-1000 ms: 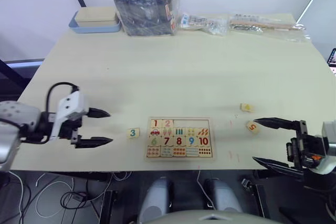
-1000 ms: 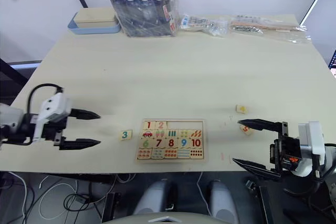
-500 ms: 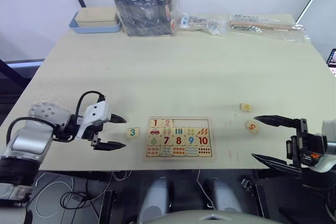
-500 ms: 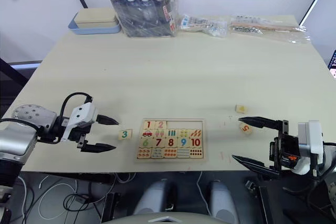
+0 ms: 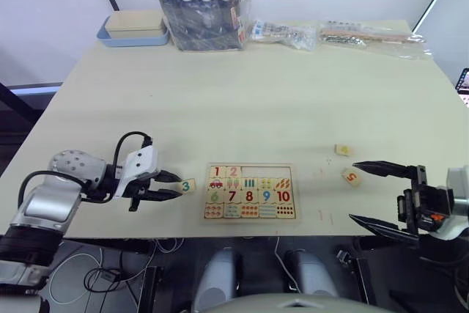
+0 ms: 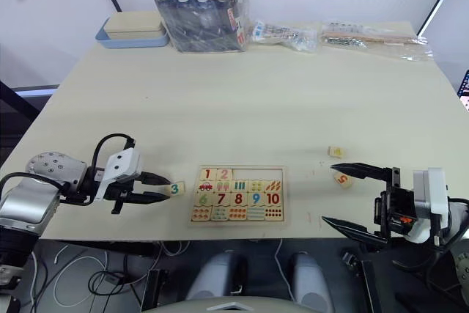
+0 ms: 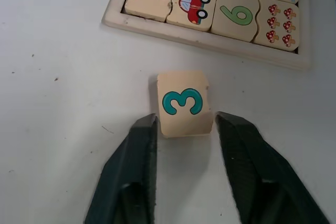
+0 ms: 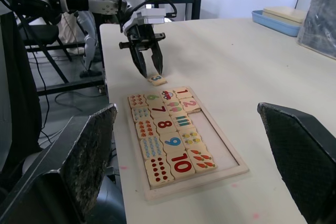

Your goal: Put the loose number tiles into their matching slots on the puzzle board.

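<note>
Starting left of the puzzle board (image 5: pixel 250 193): left hand (image 5: pixel 173 185) low over the tabletop (image 5: pixel 242 100), fingers parted, tips straddling the near edge of the 3 tile (image 7: pixel 185 104). Wrist view shows one finger (image 7: pixel 137 156) at each side of that tile's near corners; cannot tell if they touch it. Not clamped. The 3 tile lies flat on the tabletop just left of the board, apart from its rim.

Board sits near the front edge of the tabletop. Tiles 1 (image 5: pixel 217 172) and 2 (image 5: pixel 234 172) are seated in the board's top row, left end. Rest of that top row is bare. Picture squares and printed 6 to 10 fill the rows below.

Right of the board: 4 tile (image 5: pixel 343 150) and 5 tile (image 5: pixel 351 177), both loose on the tabletop, well apart from the board, 4 farther back than 5.

Right hand (image 5: pixel 379 194) further right of the board, above the tabletop's front edge, fingers spread wide, holding nothing. Its upper fingertip is well above the tabletop.

Far behind the board: blue tray (image 5: pixel 132 33), plastic-wrapped bundle (image 5: pixel 205 8), bagged items (image 5: pixel 344 33).
</note>
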### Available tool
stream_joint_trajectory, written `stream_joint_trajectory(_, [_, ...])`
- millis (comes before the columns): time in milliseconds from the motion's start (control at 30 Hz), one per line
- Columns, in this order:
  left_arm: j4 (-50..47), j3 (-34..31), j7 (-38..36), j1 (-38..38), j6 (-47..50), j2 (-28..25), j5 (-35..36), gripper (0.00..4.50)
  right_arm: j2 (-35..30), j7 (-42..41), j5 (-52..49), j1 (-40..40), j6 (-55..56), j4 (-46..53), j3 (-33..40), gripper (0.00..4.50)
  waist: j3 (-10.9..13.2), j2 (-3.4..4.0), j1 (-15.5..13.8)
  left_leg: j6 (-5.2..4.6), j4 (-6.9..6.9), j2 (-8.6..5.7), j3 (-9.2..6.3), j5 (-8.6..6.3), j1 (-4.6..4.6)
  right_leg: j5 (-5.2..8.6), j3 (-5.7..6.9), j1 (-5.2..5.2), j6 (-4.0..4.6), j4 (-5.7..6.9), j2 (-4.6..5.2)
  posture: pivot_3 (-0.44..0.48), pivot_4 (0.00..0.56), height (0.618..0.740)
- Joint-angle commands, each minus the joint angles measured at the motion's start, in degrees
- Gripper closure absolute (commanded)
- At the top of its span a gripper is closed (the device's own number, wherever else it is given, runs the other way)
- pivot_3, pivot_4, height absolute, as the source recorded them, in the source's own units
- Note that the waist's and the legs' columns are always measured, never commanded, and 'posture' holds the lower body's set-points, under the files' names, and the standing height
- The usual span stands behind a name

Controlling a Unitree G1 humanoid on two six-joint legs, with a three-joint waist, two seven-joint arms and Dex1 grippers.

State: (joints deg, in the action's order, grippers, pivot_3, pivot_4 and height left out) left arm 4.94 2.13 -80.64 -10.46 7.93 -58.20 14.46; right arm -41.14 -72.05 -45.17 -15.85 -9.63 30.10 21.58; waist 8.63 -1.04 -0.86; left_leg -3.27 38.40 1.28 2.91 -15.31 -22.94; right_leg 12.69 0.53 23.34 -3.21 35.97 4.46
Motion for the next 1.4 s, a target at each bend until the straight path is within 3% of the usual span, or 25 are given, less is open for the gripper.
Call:
stream_joint_trajectory(33, [-1.61,-1.01,0.66,0.21,-0.54,-0.09,0.05,2.4,0.27,-0.1,-0.24,0.21,1.2,0.39,0.58,0.0,0.0,0.0,-0.02,0.0,0.0,0.0,0.0,0.0,0.0,0.0,0.0,0.0,0.0,0.0,0.0,0.0,0.15,0.74])
stream_joint_trajectory(367, [-0.42,-0.43,1.07,0.53,-2.18,0.47,-0.83,2.4,0.85,0.15,0.33,-0.53,1.53,0.99,0.37,0.0,0.0,0.0,-0.01,0.0,0.0,0.0,0.0,0.0,0.0,0.0,0.0,-0.01,0.0,0.0,0.0,0.0,0.15,0.74])
stream_joint_trajectory(500, [-0.83,-0.7,0.92,1.2,-1.34,0.28,-0.47,3.54,0.99,0.27,0.49,-0.63,1.75,0.99,0.18,0.0,0.0,0.01,0.01,0.0,0.0,0.0,0.0,0.0,0.01,0.0,0.0,-0.01,0.0,0.01,-0.01,0.0,0.15,0.74])
stream_joint_trajectory(700, [-2.67,-2.68,-0.19,0.73,0.0,-1.82,1.05,3.55,1.38,0.56,0.83,-0.79,2.23,0.94,-0.1,0.0,0.0,0.0,0.03,0.0,0.01,0.01,0.0,0.0,0.11,0.0,0.0,-0.1,0.0,0.01,-0.01,0.0,0.15,0.74])
stream_joint_trajectory(933, [-11.66,-1.65,-3.76,-6.02,11.65,-8.62,3.57,3.55,2.39,1.6,1.38,-1.6,2.77,1.48,0.28,0.0,0.03,-0.08,-0.12,0.01,0.04,-0.01,-0.07,0.0,0.08,0.0,0.07,-0.14,0.0,0.01,0.0,0.0,0.15,0.74])
stream_joint_trajectory(1200, [-17.54,9.69,-9.76,-25.06,26.1,-11.76,-0.37,3.55,3.1,2.72,2.25,-2.67,3.85,2.07,0.41,0.0,0.05,-0.1,-0.06,0.02,0.08,-0.05,-0.13,0.01,0.08,0.02,-0.22,-0.17,-0.01,0.0,-0.47,0.0,0.15,0.74])
stream_joint_trajectory(1400, [-17.32,29.71,-11.86,-50.16,36.59,-6.5,-3.68,3.55,3.52,4.08,2.51,-4.0,4.87,3.31,1.26,0.0,0.14,-0.26,-0.67,0.02,0.26,-0.1,-0.17,0.02,-0.04,0.14,-0.59,-0.26,-0.18,0.0,-0.89,0.0,0.15,0.74])
